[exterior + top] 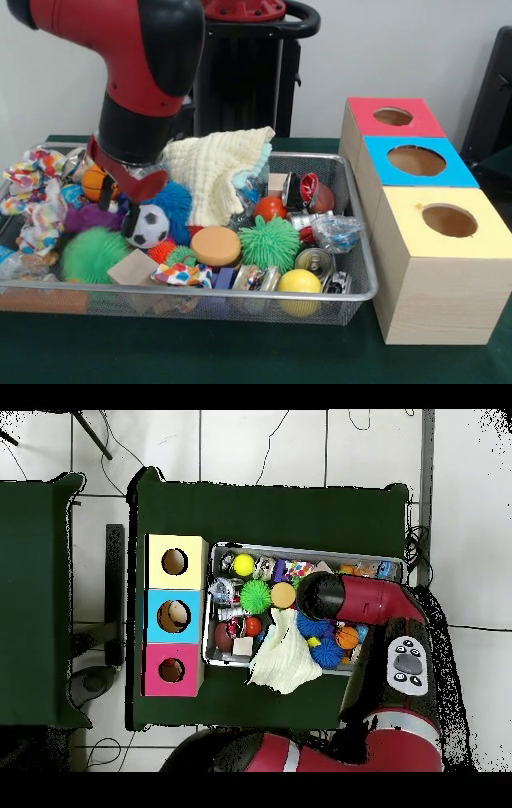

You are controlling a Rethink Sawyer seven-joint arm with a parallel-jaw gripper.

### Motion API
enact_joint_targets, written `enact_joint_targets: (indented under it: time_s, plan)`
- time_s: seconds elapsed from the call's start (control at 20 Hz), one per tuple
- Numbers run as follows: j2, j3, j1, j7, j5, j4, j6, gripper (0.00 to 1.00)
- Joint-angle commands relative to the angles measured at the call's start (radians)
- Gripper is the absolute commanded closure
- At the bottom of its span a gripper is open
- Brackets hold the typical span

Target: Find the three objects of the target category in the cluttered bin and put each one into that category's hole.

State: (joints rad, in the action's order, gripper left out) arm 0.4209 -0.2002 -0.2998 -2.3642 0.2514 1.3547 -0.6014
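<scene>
**Gripper down in bin, over the ball cluster – open and empty**

Gripper (118, 210) sits low in the wire bin (356, 272), left-centre in the front view. One dark fingertip shows beside the soccer ball (147, 226); the other is by the basketball, so it's open, not clenched on anything.

Around it, clock-wise from the gripper in the front view:
- 3 o'clock: soccer ball, touching or just beside the finger; blue spiky ball (172, 200) behind it.
- 9 o'clock: small basketball (94, 182), partly under the wrist.
- 7 o'clock: green fuzzy ball (94, 254).
- 2 o'clock: cream cloth (214, 172) draped over the back rim.

My guess is balls are the target category; yellow ball (298, 282) at the front rim is another candidate. Boxes with holes stand right of the bin: red (392, 117), blue (416, 161), yellow (449, 220).

For a clean pick: centre on one ball, keep clear of the cloth and the scrunchies (36, 192), lift straight up before traversing.
</scene>
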Motion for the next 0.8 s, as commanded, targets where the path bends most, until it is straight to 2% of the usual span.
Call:
enact_joint_targets:
  time_s: [0.05, 0.2, 0.35, 0.6, 0.8]
  plan:
    - [0.107, 0.086, -0.03, 0.239, 0.04, 0.045, -0.249, 0.0]
    - [0.101, 0.106, -0.059, 0.277, 0.04, -0.025, -0.337, 0.0]
    - [0.079, 0.127, -0.085, 0.3, 0.051, -0.072, -0.371, 0.0]
    - [0.027, 0.167, -0.129, 0.347, 0.1, -0.126, -0.323, 0.0]
    - [-0.054, 0.269, -0.23, 0.483, 0.158, -0.159, -0.194, 0.0]
